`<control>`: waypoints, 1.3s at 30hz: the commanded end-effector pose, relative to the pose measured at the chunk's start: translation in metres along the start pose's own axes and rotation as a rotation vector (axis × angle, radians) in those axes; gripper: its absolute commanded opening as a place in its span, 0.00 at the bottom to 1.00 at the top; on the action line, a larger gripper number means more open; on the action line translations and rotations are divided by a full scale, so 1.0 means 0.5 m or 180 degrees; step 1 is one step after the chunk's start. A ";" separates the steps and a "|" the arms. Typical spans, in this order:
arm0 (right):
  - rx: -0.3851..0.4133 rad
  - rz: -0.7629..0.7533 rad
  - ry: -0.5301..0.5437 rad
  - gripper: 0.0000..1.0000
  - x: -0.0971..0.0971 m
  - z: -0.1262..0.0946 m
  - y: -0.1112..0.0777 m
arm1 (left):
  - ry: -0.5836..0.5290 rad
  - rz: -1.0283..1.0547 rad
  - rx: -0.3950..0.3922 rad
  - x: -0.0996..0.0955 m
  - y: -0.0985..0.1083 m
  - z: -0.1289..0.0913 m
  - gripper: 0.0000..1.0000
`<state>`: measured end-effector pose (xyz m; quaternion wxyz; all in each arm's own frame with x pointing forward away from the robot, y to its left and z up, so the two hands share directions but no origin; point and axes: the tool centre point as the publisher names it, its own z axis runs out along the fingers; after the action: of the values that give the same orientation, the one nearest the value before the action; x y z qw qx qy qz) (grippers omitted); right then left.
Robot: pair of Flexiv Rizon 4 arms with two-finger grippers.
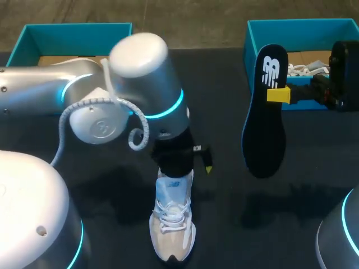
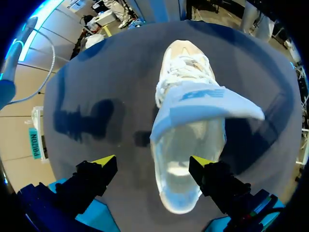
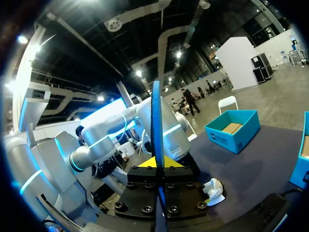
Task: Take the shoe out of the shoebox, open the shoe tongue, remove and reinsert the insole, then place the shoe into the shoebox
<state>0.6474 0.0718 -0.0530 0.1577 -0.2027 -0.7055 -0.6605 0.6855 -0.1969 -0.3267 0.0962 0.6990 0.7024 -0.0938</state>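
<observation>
Both your grippers had jobs: the right gripper (image 1: 279, 94) was clamped on the insole (image 1: 263, 117), holding it aloft, apparently ready for refitting. The left gripper (image 2: 153, 163) hung wide open and empty astride the heel of the shoe (image 2: 188, 140), which sat on the table (image 1: 314, 168) with its tongue (image 2: 203, 104) raised.

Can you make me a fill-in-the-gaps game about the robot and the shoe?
1. The right hand holds the black ____ up in the air.
2. The shoe stands on the dark ____.
3. The left hand over the shoe is ____, not shut.
Missing words: insole; table; open.
</observation>
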 end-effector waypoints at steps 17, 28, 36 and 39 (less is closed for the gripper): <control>0.0000 -0.0003 0.0000 0.00 -0.002 0.003 0.000 | -0.1475 0.0241 0.0110 0.063 0.027 -0.161 1.00; 0.0000 -0.0003 0.0000 0.00 -0.002 0.003 0.000 | -0.1680 0.0175 0.0167 0.062 0.029 -0.158 1.00; 0.0000 -0.0003 0.0000 0.00 -0.002 0.003 0.000 | -0.2404 0.0033 0.0165 0.060 0.064 -0.188 1.00; 0.0000 -0.0003 0.0000 0.00 -0.002 0.003 0.000 | -0.2534 0.0038 0.0137 0.053 0.076 -0.202 1.00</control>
<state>0.6474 0.0719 -0.0530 0.1578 -0.2026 -0.7055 -0.6605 0.7228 -0.1477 -0.2341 0.3105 0.6335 0.6224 -0.3389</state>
